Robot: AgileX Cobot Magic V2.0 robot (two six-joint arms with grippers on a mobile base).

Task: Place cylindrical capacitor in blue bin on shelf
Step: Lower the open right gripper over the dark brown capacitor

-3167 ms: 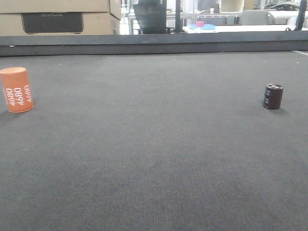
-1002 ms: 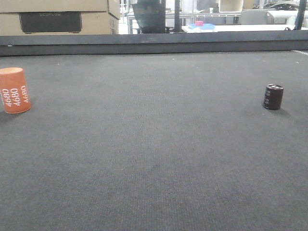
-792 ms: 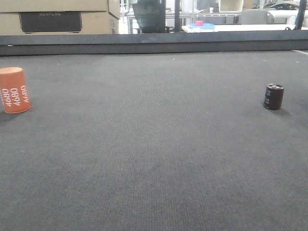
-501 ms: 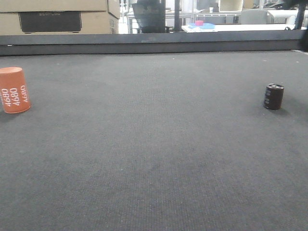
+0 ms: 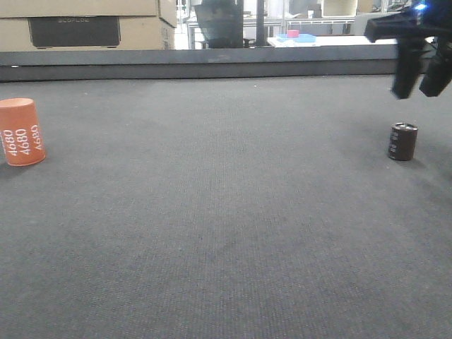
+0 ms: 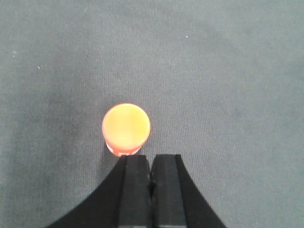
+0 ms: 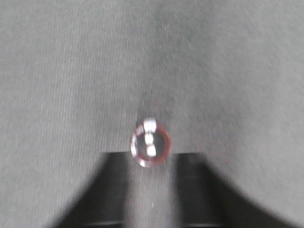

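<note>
Seemingly mid-approach for the pick, hovering the right claw [image 5: 421, 85], spread, over the cylindrical capacitor [image 5: 402, 141] standing upright just below its fingertips (left claw [image 6: 151, 164] pressed together, orange cylinder [image 6: 126, 127] just ahead of it); next, lower straight and pinch the sides.

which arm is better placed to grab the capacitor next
Right. The right gripper hangs above the cylindrical capacitor, jaws open to either side of it in the wrist view. The left gripper is shut by the orange cylinder, far from the capacitor.
</note>
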